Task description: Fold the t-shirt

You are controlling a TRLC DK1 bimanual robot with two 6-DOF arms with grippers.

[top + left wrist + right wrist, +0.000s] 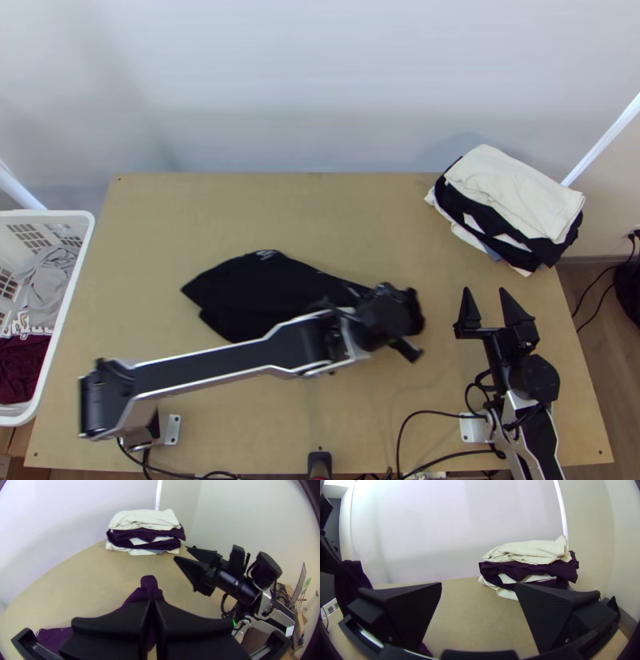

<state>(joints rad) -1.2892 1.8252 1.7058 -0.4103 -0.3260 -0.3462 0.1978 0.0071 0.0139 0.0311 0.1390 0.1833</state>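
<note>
T-shirt [256, 296], one end between the left arm's fingers [116, 623]

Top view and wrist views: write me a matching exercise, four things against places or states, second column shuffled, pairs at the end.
1. White plastic basket
2. Pile of folded clothes
3. Left gripper
4. Right gripper

A. Open, holding nothing
B. Shut on a black t-shirt
C. Beside the table's left edge
D. Near the table's far right corner

Pairs: 1-C, 2-D, 3-B, 4-A
</note>
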